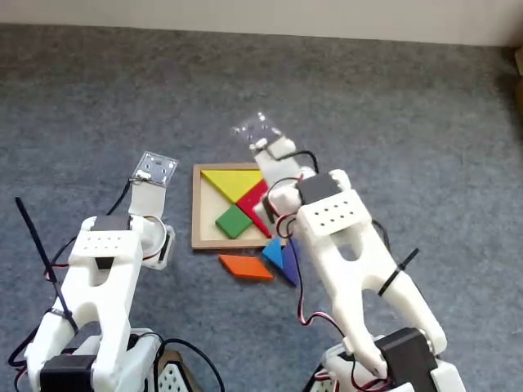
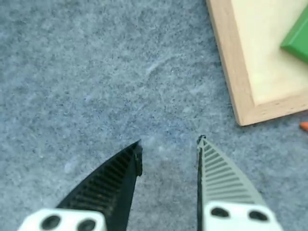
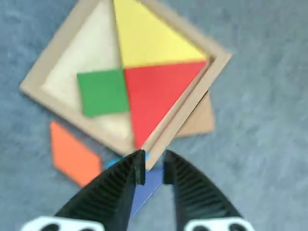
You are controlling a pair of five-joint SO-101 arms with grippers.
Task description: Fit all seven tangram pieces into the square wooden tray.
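Note:
The square wooden tray (image 1: pixel 197 220) holds a yellow triangle (image 1: pixel 231 181), a red triangle (image 1: pixel 255 204) and a green square (image 1: pixel 234 220). An orange parallelogram (image 1: pixel 245 266) and two blue triangles (image 1: pixel 274 253) lie on the carpet just in front of it. A tan piece (image 3: pixel 199 120) sticks out from under the tray's edge (image 3: pixel 187 103). My right gripper (image 3: pixel 153 166) hovers over the tray corner nearest the blue piece (image 3: pixel 147 187), open by a narrow gap and holding nothing. My left gripper (image 2: pixel 168 149) is open above bare carpet beside the tray's near left corner (image 2: pixel 245 113).
Grey carpet (image 1: pixel 392 114) covers the whole surface. The right arm (image 1: pixel 335 220) hangs over the tray's right side and hides part of it. The left arm (image 1: pixel 106 253) stands to the left of the tray.

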